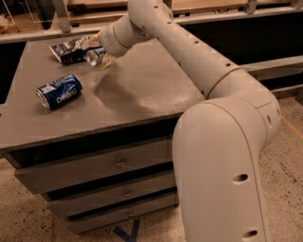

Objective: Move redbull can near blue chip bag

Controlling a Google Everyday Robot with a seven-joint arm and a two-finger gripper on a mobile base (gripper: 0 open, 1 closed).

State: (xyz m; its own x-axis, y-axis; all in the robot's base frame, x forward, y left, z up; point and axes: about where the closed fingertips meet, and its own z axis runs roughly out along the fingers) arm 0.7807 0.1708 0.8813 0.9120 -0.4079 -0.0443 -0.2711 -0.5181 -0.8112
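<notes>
The redbull can (94, 56), slim and silver with its shiny round end facing the camera, is tilted between my open gripper (98, 51) fingers at the far left part of the grey cabinet top (142, 90). The gripper is opening around the can, one finger above it and one below. The blue chip bag (67, 49), dark and crumpled with white print, lies flat just left of the can, close to it, at the far edge of the top. My arm reaches in from the right.
A dark blue Pepsi can (59, 91) lies on its side near the left front of the cabinet top. The cabinet has drawers (109, 165) below. A wooden rail and shelf (213, 9) run behind the top.
</notes>
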